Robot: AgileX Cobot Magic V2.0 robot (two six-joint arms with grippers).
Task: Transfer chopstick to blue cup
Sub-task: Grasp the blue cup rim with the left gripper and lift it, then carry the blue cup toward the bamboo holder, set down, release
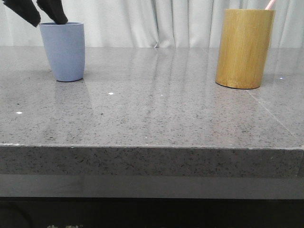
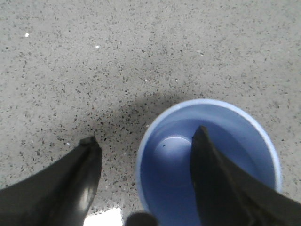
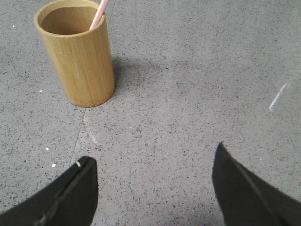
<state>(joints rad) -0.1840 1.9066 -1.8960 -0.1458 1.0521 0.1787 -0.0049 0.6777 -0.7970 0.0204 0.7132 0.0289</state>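
Observation:
The blue cup (image 1: 63,52) stands at the far left of the grey stone table. My left gripper (image 1: 45,18) hangs open just above its rim. In the left wrist view one finger (image 2: 207,160) is over the blue cup's (image 2: 169,155) inside and the other finger (image 2: 84,160) is outside it, so the left gripper (image 2: 146,139) straddles the rim; nothing is held. No stick shows inside the cup. A pale pink chopstick (image 3: 99,14) leans in the tan bamboo cylinder (image 3: 82,61); its tip also shows in the front view (image 1: 270,4). My right gripper (image 3: 153,155) is open and empty, above the table short of the cylinder.
The bamboo cylinder (image 1: 244,47) stands at the far right of the table (image 1: 152,109). The table's front edge runs across the lower front view. White curtains hang behind. A thin bright streak (image 3: 280,96) lies on the stone near the right gripper.

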